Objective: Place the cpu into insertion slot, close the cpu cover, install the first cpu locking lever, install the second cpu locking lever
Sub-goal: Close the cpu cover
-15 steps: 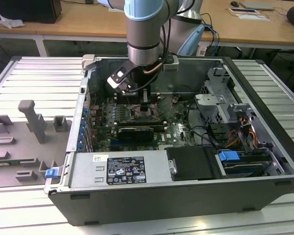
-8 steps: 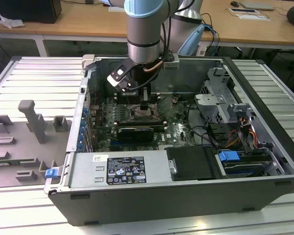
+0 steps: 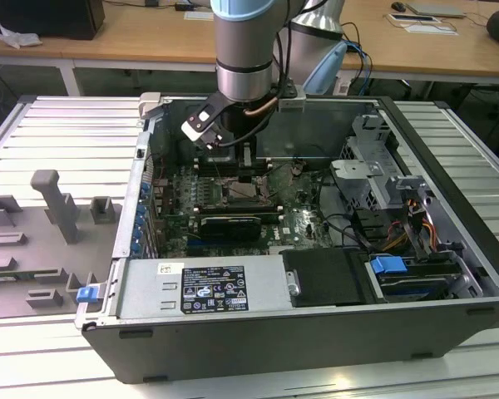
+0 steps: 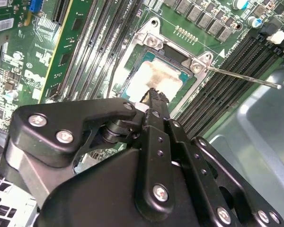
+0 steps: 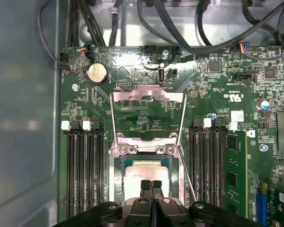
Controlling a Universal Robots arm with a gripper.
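Open computer case (image 3: pixel 449 166) on the slatted counter (image 3: pixel 66 125), arm reaching down into it over the motherboard (image 5: pixel 132 61). The cpu (image 5: pixel 135 174) lies flat inside the insertion slot (image 4: pixel 175 53), pale top up with a smeared grey-brown patch, edges square to the slot's rim, between the two banks of memory slots (image 5: pixel 83 170). The gripper (image 5: pixel 151 183) is directly over the chip; jaws together, nothing between them, tips at the middle of the chip's top. Both wrist views leave it unclear whether the tips touch the metal or hang just above it. The cpu cover (image 5: pixel 147 94) is not down: it stands swung back on its hinge at the right side of the slot in the exterior view, board visible through its cut-out centre. One locking lever (image 4: pixel 241 76) sticks out free as a thin rod from a corner of the slot frame, not hooked; the second I cannot separate from the cover's side rails. Judgement: placing looks done or at its final seating check, so cover closing is the step in hand, levers untouched. That step calls for contact on the cover's raised edge, a swing over the chip without nudging it, and keeping the free rod out of the path.
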